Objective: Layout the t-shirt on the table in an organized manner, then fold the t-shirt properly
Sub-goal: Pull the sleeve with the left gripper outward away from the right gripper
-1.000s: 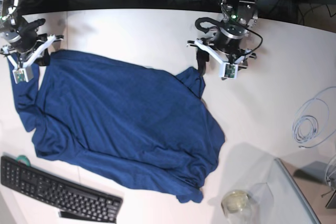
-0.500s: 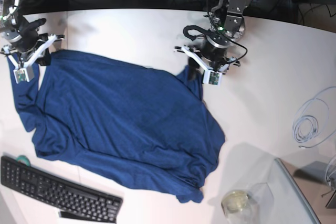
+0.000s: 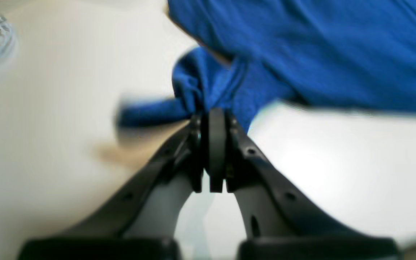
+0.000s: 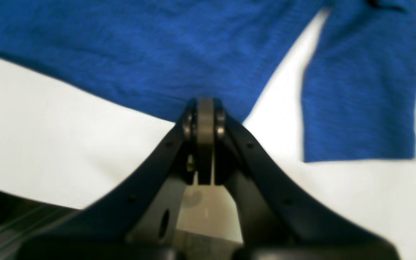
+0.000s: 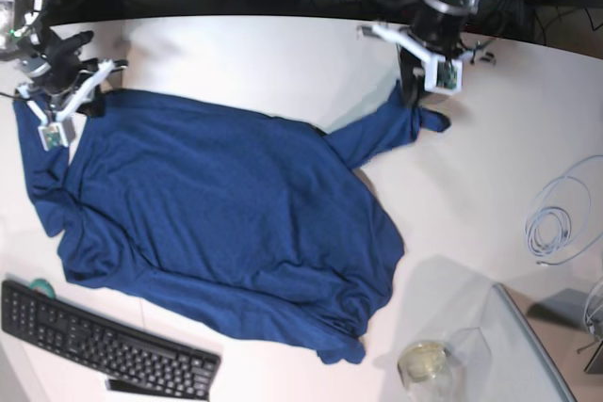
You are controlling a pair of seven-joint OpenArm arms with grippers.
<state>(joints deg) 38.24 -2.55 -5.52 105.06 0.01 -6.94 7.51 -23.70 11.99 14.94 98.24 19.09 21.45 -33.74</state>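
Both grippers, left gripper (image 5: 415,101) and right gripper (image 5: 71,105), pinch the t-shirt (image 5: 226,223) along the table's (image 5: 283,54) far edge; sleeve stretches toward the right.

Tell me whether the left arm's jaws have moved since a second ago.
Yes. The left gripper, shut on the t-shirt, has pulled a sleeve toward the table's far edge and the white cable coil's side.

You see a plain dark blue t-shirt (image 5: 226,223) with no print on a white tabletop (image 5: 490,167). Your keyboard (image 5: 104,341) is black. The cable (image 5: 561,218) coil is pale grey. Both arms are black and white.
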